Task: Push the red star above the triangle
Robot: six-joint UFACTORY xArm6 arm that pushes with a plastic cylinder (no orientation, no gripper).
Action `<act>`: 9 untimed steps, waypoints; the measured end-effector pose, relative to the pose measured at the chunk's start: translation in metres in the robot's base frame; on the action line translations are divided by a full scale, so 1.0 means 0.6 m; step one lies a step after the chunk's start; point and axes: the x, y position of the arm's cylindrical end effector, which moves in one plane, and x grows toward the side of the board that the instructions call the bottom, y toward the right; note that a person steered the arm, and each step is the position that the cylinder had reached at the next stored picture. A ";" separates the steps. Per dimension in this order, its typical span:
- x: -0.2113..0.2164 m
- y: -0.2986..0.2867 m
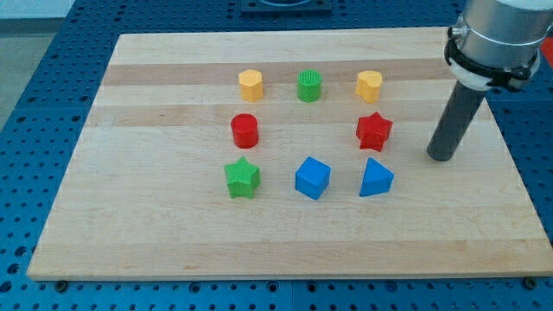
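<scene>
The red star [374, 131] lies on the wooden board [155, 233] at the view's right of centre. The blue triangle [375, 179] lies just below it, a small gap apart. My tip [441, 157] stands on the board to the view's right of the red star, about one block width away and slightly lower, touching no block.
A yellow heart-like block [369, 85] lies above the red star. A green cylinder [309, 85], a yellow hexagon [251, 84], a red cylinder [244, 130], a green star [242, 178] and a blue cube [312, 178] lie further to the view's left.
</scene>
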 end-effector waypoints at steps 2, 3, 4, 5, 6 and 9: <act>-0.116 -0.034; -0.116 -0.035; -0.100 -0.033; -0.082 -0.033; -0.069 -0.033; -0.055 -0.050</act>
